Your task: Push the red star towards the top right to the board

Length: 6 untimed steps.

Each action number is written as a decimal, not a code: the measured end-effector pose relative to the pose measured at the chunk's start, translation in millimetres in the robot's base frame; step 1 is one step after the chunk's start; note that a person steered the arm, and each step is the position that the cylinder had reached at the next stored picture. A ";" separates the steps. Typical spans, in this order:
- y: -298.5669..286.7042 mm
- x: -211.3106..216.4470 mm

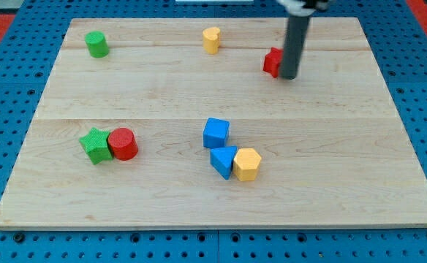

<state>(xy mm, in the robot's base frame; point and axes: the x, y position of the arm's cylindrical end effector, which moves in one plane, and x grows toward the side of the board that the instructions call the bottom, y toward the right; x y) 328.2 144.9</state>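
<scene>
The red star (pixel 272 62) lies near the view's top right of the wooden board (pixel 345 146); the rod hides its right part. My tip (pixel 289 76) rests on the board, touching the star's right side. The dark rod rises from there out of the view's top.
A yellow block (pixel 211 39) and a green cylinder (pixel 96 44) stand near the view's top. A green star (pixel 94 144) touches a red cylinder (pixel 123 143) at the left. A blue cube (pixel 216 132), a blue triangle (pixel 223 160) and a yellow hexagon (pixel 247 164) cluster at the middle bottom.
</scene>
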 end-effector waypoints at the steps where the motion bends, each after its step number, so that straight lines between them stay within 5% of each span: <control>1: -35.7 -53.1; 2: -36.8 -17.8; 3: -96.6 -12.5; 4: -136.7 -47.7; 6: -50.2 -52.5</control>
